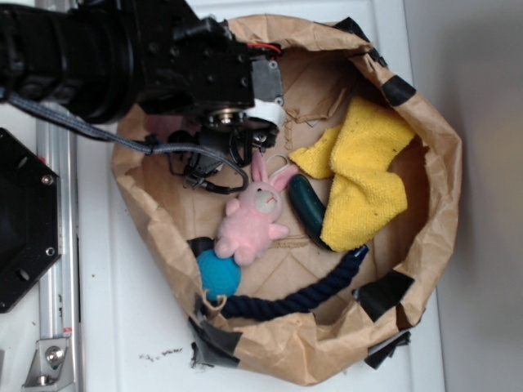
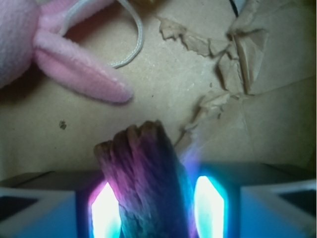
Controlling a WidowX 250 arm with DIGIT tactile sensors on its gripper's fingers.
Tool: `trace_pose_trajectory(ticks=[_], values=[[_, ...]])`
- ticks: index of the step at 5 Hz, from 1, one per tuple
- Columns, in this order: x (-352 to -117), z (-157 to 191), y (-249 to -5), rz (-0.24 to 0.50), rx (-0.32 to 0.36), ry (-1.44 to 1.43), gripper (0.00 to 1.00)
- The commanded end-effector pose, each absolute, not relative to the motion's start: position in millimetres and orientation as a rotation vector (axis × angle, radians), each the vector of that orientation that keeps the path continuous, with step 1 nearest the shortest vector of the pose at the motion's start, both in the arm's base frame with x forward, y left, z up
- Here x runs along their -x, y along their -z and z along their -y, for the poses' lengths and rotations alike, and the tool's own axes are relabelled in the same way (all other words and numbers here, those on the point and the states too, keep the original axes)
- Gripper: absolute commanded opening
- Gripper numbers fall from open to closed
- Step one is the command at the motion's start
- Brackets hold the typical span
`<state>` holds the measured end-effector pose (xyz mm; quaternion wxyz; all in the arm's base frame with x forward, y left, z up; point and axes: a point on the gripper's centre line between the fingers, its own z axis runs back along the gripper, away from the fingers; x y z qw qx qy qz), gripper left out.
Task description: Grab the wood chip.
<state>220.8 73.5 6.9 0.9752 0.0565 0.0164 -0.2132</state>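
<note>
The wood chip (image 2: 143, 168), dark, rough and streaky, stands between the two glowing pads of my gripper (image 2: 157, 201) in the wrist view. Its blunt end pokes out past the fingertips over the brown paper floor. The jaws are shut on the chip, and its right side presses the right pad. In the exterior view the black arm (image 1: 163, 57) reaches into the top left of the paper bag (image 1: 429, 204). That arm hides both the jaws and the chip there.
A pink bunny (image 1: 252, 220) lies just beside the gripper; its ear (image 2: 79, 69) and a white string loop (image 2: 133, 44) are close ahead. Torn paper flaps (image 2: 223, 54) sit ahead right. The bag also holds a yellow cloth (image 1: 364, 180), a green cylinder (image 1: 309, 208), a blue ball (image 1: 217, 273) and a navy rope (image 1: 302, 298).
</note>
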Motion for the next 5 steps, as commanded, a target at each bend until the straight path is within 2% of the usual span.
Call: trace_pose_trajectory(ticks=[1, 2, 3, 4, 5], values=[[-230.7, -65.9, -56.0, 0.087, -0.134, 0.323, 0.0], [-249.7, -58.2, -107.1, 0.157, -0.037, 0.232, 0.0], [-265.8, -56.9, -158.3, 0.197, 0.027, 0.13, 0.0], [-276.7, -46.8, -156.7, 0.176, 0.033, 0.069, 0.0], [-277.2, -45.3, -147.2, 0.163, -0.001, 0.041, 0.0]])
